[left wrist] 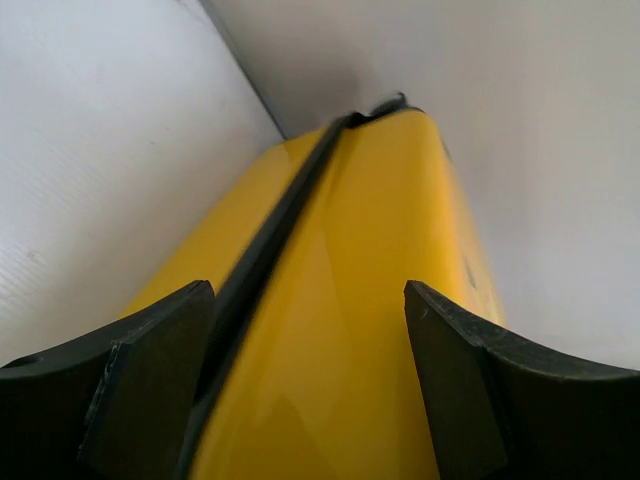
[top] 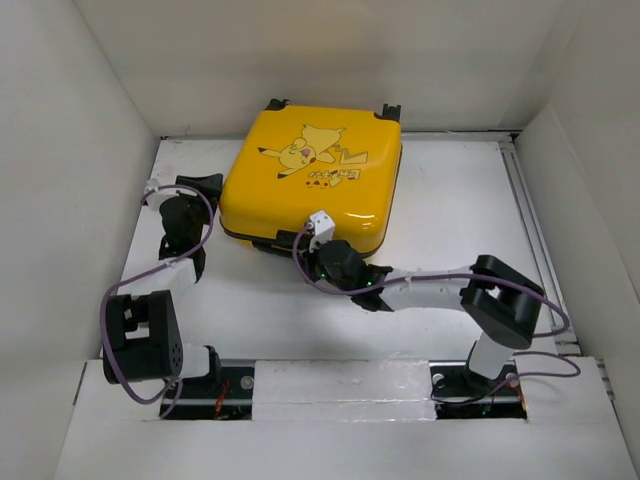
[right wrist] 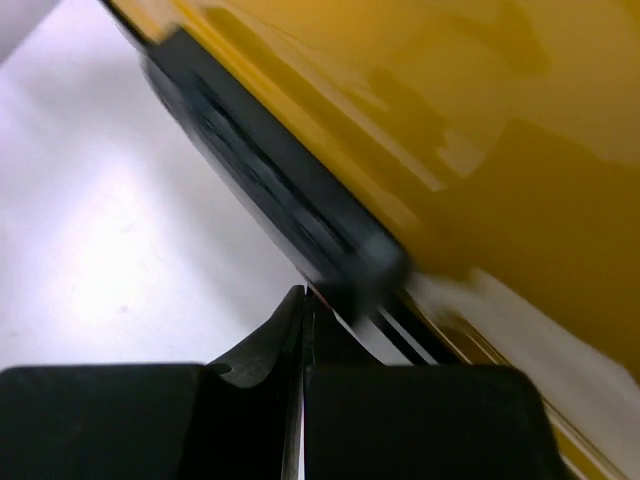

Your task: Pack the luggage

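Observation:
The luggage, a yellow hard-shell case with a Pikachu print, lies flat and closed at the back middle of the white table. My left gripper is at its left side. The left wrist view shows that gripper open, with the yellow shell and its black zipper trim filling the gap ahead of the fingers. My right gripper is at the case's near edge. In the right wrist view it is shut, tip just under a black bar on the luggage; nothing shows between the fingers.
White walls enclose the table on the left, back and right. A metal rail runs along the right side. Purple cables loop off both arms. Bare table lies between the case and the arm bases.

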`<action>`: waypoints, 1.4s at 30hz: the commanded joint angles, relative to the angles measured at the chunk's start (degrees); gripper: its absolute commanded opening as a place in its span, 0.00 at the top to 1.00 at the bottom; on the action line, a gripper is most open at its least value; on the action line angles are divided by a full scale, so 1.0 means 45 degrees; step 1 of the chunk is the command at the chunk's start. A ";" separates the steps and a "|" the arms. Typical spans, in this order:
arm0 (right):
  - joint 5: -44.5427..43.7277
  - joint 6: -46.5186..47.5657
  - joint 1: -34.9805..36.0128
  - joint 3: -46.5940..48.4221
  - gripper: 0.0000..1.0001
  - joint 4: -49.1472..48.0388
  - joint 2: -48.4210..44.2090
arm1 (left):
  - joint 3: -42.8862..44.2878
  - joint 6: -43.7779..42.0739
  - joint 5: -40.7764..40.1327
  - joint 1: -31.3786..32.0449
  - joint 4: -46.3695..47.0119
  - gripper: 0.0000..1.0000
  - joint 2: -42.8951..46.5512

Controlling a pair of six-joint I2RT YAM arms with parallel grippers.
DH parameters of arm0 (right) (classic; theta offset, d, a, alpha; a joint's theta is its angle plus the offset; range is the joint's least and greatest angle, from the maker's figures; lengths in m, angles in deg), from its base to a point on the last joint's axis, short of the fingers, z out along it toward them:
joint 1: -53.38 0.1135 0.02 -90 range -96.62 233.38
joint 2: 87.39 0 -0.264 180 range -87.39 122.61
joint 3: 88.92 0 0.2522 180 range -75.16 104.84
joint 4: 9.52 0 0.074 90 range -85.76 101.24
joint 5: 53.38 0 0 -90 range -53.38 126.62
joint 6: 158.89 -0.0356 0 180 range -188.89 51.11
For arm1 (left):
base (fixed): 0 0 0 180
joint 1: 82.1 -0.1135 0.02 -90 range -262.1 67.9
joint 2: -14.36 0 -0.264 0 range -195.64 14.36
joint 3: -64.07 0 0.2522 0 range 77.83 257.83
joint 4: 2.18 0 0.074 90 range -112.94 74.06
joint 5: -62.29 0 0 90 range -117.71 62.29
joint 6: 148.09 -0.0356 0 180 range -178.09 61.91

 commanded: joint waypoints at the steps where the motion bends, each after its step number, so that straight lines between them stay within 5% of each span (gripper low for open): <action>1: 0.3338 0.0082 0.0948 0.1490 1.00 -0.1806 0.1026 | -0.0713 -0.0927 0.2754 0.0944 -0.0418 0.28 0.0724; 14: 0.3383 0.1117 0.1085 0.4421 1.00 -0.3995 0.4815 | -0.0245 -0.1572 0.4670 0.0573 -0.1629 0.30 0.1880; 22: 0.8142 0.0980 0.0070 0.5600 1.00 -0.3802 0.5913 | 0.0300 -0.2314 0.4807 0.0026 -0.2330 0.29 0.1509; 26: 0.8151 0.1644 -0.0067 0.3242 0.58 -0.3100 0.3710 | 0.0417 -0.2607 0.4007 -0.0091 -0.2332 0.29 0.1372; 27: 0.7723 0.1393 -0.0067 0.2865 0.32 -0.2808 0.2525 | 0.0419 -0.2607 0.4006 -0.0091 -0.2467 0.29 0.1371; 30: 0.6687 0.1721 -0.0067 0.2490 0.19 -0.0918 0.0666 | 0.0419 -0.2317 0.3577 -0.0091 -0.1808 0.29 0.1079; 33: 0.6257 0.2230 -0.0320 0.1871 0.24 0.0865 -0.0880 | 0.0282 -0.2003 0.3420 -0.0091 -0.1414 0.29 0.0805; 35: 0.5418 0.2095 -0.0671 0.1165 0.41 0.1060 -0.2773 | 0.0165 -0.1865 0.2779 -0.0091 -0.1161 0.29 0.0920; 36: 0.5008 0.1900 -0.1408 0.0466 0.52 0.1062 -0.3379 | 0.0049 -0.1749 0.2582 -0.0091 -0.1160 0.29 0.1115; 37: 0.4598 0.1724 -0.1918 0.0169 0.80 0.1062 -0.4391 | 0.0048 -0.1748 0.2348 -0.0091 -0.1044 0.29 0.1233; 38: 0.4033 0.1278 -0.2484 -0.0086 0.93 0.1371 -0.4788 | 0.0048 -0.1593 0.2133 -0.0091 -0.1217 0.29 0.1350; 42: 0.2233 0.0084 -0.6134 -0.0673 1.00 0.1960 -0.5358 | -0.0244 -0.0950 0.0787 -0.0091 -0.1101 0.28 0.2014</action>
